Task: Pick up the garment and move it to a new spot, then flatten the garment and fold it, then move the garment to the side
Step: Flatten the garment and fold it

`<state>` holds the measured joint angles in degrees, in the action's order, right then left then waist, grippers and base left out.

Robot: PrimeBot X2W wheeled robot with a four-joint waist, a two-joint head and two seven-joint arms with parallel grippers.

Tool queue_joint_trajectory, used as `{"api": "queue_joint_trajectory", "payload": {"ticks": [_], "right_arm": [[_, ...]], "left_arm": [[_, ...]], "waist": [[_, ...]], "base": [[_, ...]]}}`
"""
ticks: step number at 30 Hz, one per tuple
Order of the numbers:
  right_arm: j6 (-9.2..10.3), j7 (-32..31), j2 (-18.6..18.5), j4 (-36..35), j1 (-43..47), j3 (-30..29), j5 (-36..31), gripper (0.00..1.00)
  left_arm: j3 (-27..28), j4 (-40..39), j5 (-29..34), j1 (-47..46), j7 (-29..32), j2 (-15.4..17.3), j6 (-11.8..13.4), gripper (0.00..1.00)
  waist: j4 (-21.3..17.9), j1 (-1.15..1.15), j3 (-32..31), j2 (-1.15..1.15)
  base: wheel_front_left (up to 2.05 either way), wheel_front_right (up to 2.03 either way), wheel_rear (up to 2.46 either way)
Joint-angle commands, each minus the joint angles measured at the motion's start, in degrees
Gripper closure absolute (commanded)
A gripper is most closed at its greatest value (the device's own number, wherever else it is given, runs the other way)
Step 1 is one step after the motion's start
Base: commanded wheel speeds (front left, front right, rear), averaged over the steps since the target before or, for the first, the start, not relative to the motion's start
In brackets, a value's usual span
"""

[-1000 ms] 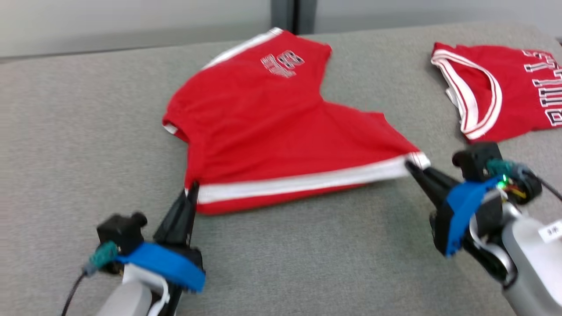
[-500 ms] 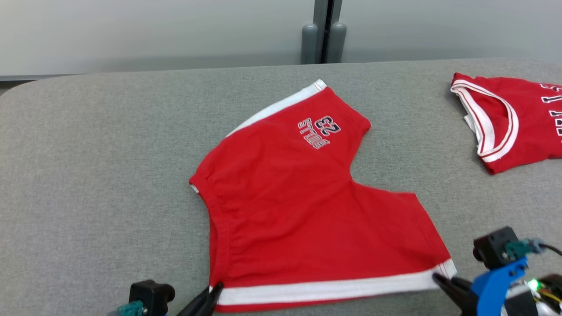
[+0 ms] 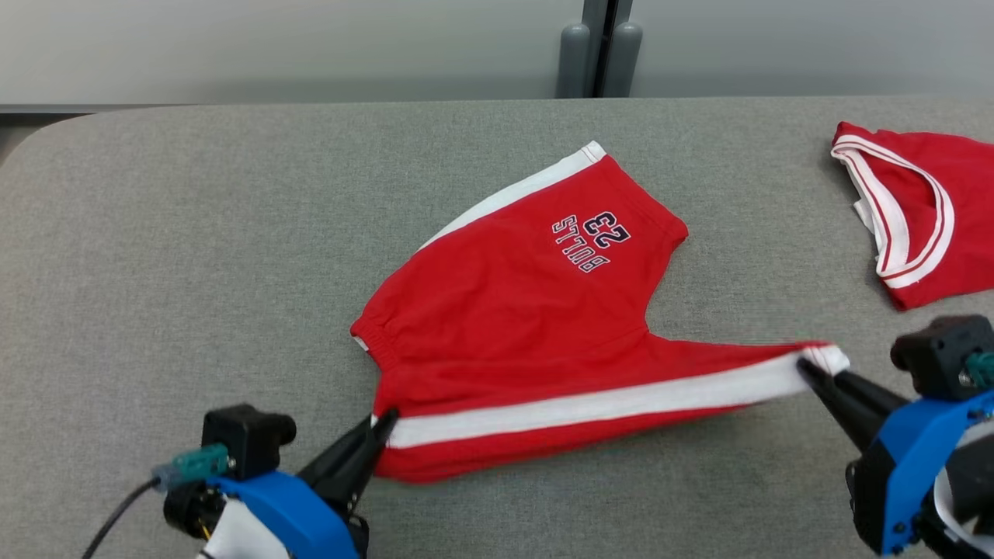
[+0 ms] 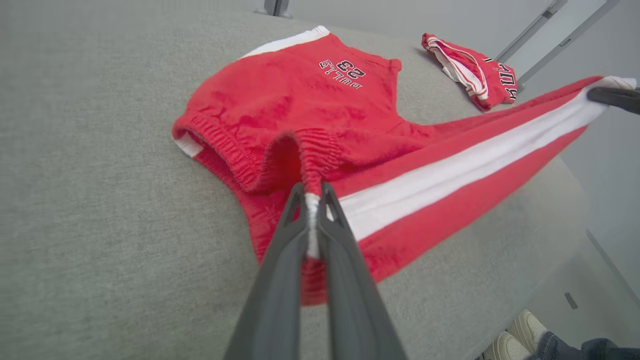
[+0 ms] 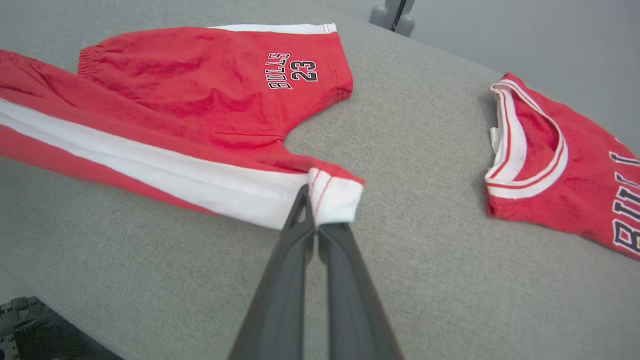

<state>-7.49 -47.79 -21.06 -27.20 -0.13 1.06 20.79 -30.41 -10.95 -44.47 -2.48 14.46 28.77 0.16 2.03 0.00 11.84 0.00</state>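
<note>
The garment is a pair of red shorts with white side stripes and a "BULLS 23" print, lying mid-table. Its near leg is lifted off the grey surface and stretched between both grippers. My left gripper is shut on the waistband corner at the white stripe's end. My right gripper is shut on the white hem corner of that leg. The far leg with the print rests flat on the table.
A red jersey with white trim lies at the table's right. Bare grey padded table spreads to the left. Two grey posts stand behind the far edge. A person's shoes show below the table edge.
Both grippers have lifted the near leg's striped edge off the table and carried it away from the near edge, so the near leg folds up. The head camera has also shifted.
</note>
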Motion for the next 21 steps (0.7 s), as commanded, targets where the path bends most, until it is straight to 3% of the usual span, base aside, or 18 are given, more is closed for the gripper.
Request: {"api": "queue_joint_trajectory", "payload": {"ticks": [1, 7, 17, 21], "right_arm": [[0.0, 1.67, -1.23, 1.22, -3.07, 0.75, -0.03, 1.0], [-0.01, 6.42, -5.11, 10.63, -15.78, 7.81, 1.42, 1.0], [0.0, 13.84, -9.31, 27.23, -37.25, 18.52, 2.45, 1.0], [-0.01, 17.78, -9.28, 32.44, -43.42, 21.43, 2.43, 1.0]], "left_arm": [[0.55, 0.74, -0.42, -2.36, 0.23, -0.54, -0.51, 1.0], [1.71, 5.08, -2.29, -12.27, 3.04, -2.68, -1.87, 1.0], [5.74, 12.58, -8.65, -23.61, 3.75, -8.58, -2.04, 1.0], [4.56, 15.97, -4.84, -26.97, 1.96, -8.46, -2.39, 1.0]], "waist": [[0.19, 0.0, 0.34, 0.0], [0.82, 0.0, 2.52, 0.0], [3.55, 0.0, 8.23, 0.0], [4.89, 0.0, 10.58, 0.0]], "base": [[0.0, 0.0, 0.0], [0.0, 0.0, 0.0], [0.0, 0.0, 0.0], [0.0, 0.0, 0.0]]}}
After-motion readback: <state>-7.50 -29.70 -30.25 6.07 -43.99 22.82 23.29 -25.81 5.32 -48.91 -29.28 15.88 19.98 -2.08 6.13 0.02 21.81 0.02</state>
